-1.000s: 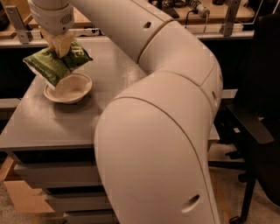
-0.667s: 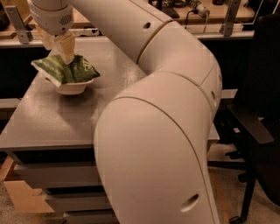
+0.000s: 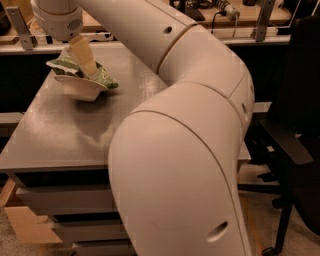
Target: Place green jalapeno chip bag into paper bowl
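The green jalapeno chip bag (image 3: 104,80) lies across the top of the paper bowl (image 3: 79,88), and its ends stick out past the rim on the left and right. The off-white bowl sits on the far left part of the grey table (image 3: 65,130). My gripper (image 3: 89,71) comes down from the top left. Its tan fingers (image 3: 82,52) reach into the middle of the bag right over the bowl and are wide open. The bowl's inside is hidden under the bag.
My large white arm (image 3: 190,125) fills the middle and right of the view and hides the table's right side. A dark office chair (image 3: 295,145) stands at the right. A shelf with cables (image 3: 225,10) runs behind the table. Drawers (image 3: 55,200) sit below the tabletop.
My gripper has opened wider and let the bag fall from above the bowl's far left side down onto the bowl. The bag now lies across the bowl's rim and covers it.
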